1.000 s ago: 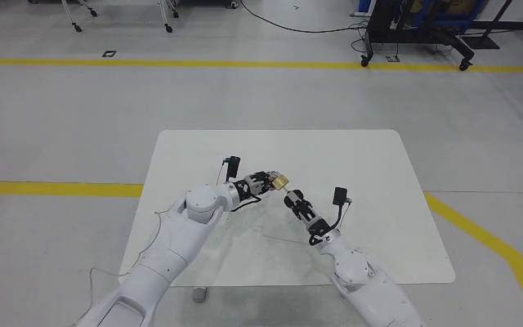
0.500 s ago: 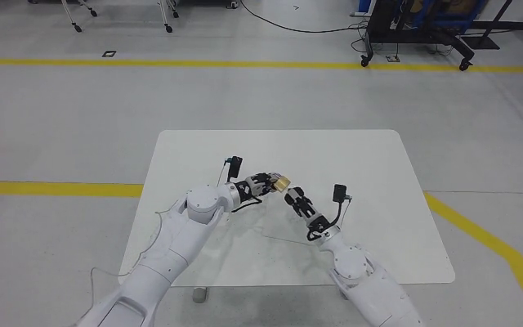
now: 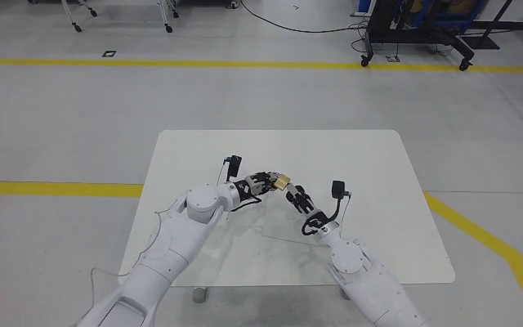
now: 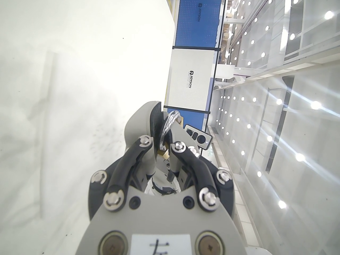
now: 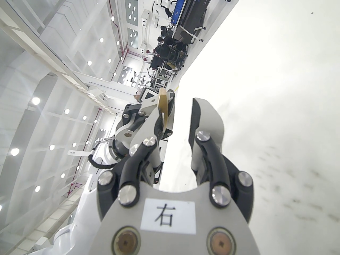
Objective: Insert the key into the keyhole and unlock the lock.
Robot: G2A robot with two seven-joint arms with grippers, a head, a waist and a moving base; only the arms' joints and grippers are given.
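Right wrist view has the right claw (image 5: 177,116) with its jaws apart and nothing between them, only bare bench (image 5: 265,80) showing through the gap. Just past its fingertips hangs the brass lock (image 5: 162,102), gripped by the left claw (image 5: 155,112) and raised off the surface. From the left wrist view, that claw is clamped tight around the steel shackle, with the lock body sticking out beyond the fingers.

Over the last second the right arm has crept in. From above, its claw has slid up and toward the lock, so the tips that stood just beside the brass body are now almost touching its lower end, and the forearm has swung a little closer behind it. The left arm has not budged, and the lock has kept the same spot and tilt over the middle of the bench.

My reading is that one arm acts as a steady vice while the other closes the last gap at the keyhole end. Whether the key already sits in the keyhole cannot be made out, and the open jaws hold none. The shackle looks seated, so the lock is probably not yet released. The next move calls for fine alignment, since a nudge could twist the lock in its grip.
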